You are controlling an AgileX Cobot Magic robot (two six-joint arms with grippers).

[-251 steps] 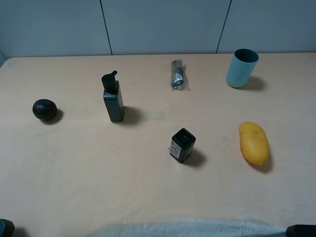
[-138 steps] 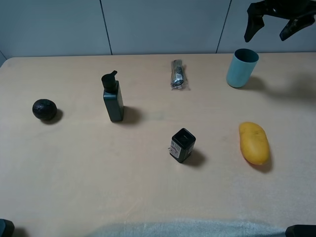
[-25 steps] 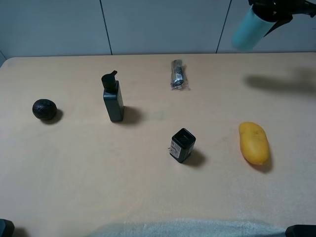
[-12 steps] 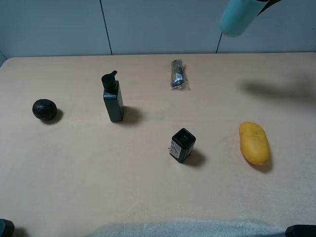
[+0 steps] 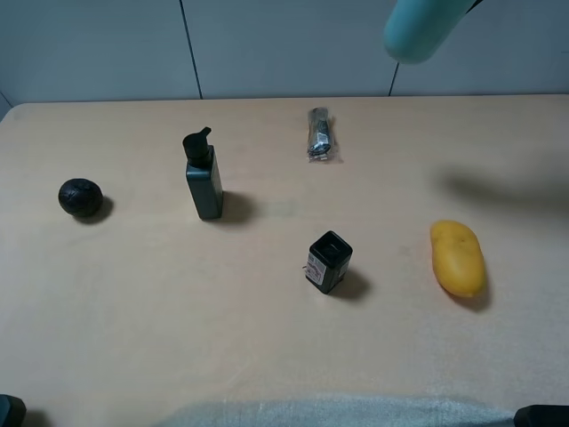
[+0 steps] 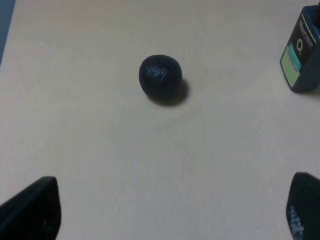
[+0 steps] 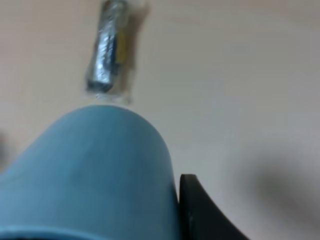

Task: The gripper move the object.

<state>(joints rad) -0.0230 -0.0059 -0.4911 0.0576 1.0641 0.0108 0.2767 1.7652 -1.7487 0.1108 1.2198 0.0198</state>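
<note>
And the cup (image 5: 421, 28) is up off the table (image 5: 267, 356), high in the upper right of the overhead view and smeared with blur, so I'd call this mid-carry, not parked anywhere. The right gripper (image 7: 92, 220) is clamped on it. In the wrist view the pale blue wall looms large and one black finger (image 7: 200, 212) presses right against its side, with the other finger hidden behind the cup. That tight hold makes sense, since a smooth cylinder with no handle would slip out of anything looser. The height makes sense too: up here it should pass clear over the foil packet (image 5: 321, 133) and the pump bottle (image 5: 204, 178) further left. It looks tilted, though with this much blur I can't say how far. A soft shadow on the right of the table hints at the arm above. The left gripper (image 6: 167, 212) sits out of play, fingers spread wide with only bare table between them, looking down on the dark ball (image 6: 160, 80). The mango (image 5: 458, 258) and the small black box (image 5: 329, 261) lie untouched, well apart from the action.
</note>
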